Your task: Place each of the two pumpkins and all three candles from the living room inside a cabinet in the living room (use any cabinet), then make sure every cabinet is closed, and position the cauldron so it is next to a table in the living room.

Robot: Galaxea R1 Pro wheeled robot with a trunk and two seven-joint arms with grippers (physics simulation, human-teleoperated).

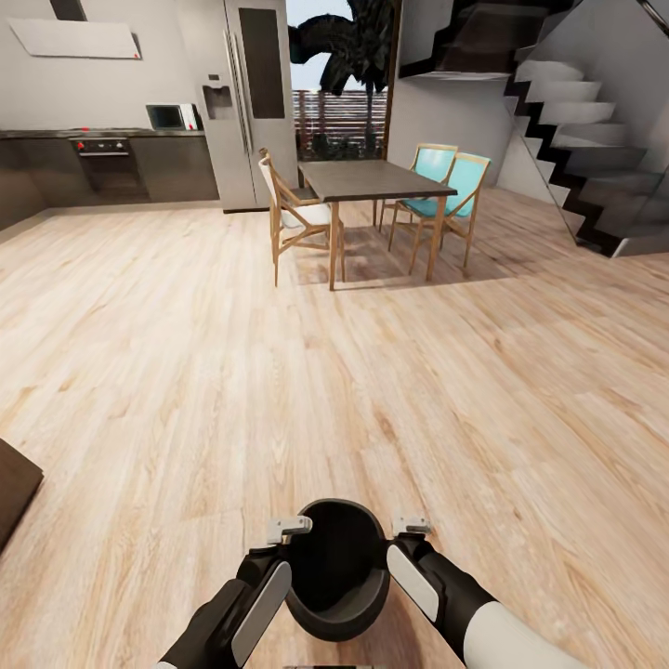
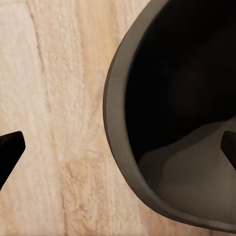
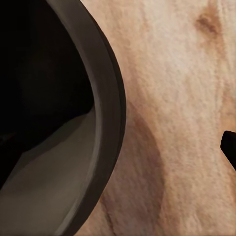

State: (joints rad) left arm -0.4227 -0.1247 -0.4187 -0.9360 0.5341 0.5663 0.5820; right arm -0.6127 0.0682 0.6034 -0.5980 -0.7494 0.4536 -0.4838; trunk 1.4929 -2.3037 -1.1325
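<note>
The cauldron [image 1: 337, 567], a round black pot with an open top and nothing inside, sits low between my two forearms at the bottom of the head view. My left gripper [image 1: 290, 530] is at its left rim and my right gripper [image 1: 411, 526] at its right rim. In the left wrist view the cauldron's rim [image 2: 114, 123] runs between two widely spread fingertips [image 2: 11, 147], so that gripper is open. The right wrist view shows the cauldron's wall [image 3: 105, 123] and one fingertip [image 3: 229, 147] far out to the side. I cannot tell whether the pot rests on the floor. Pumpkins, candles and cabinet are out of view.
Light wooden floor [image 1: 186, 353] stretches ahead. A dark dining table [image 1: 376, 179] with wooden chairs [image 1: 295, 216] and teal chairs [image 1: 451, 195] stands at the far centre. Fridge [image 1: 246, 93] and kitchen units [image 1: 111, 167] lie behind, stairs [image 1: 595, 139] at right. A dark brown furniture corner [image 1: 14, 488] pokes in at left.
</note>
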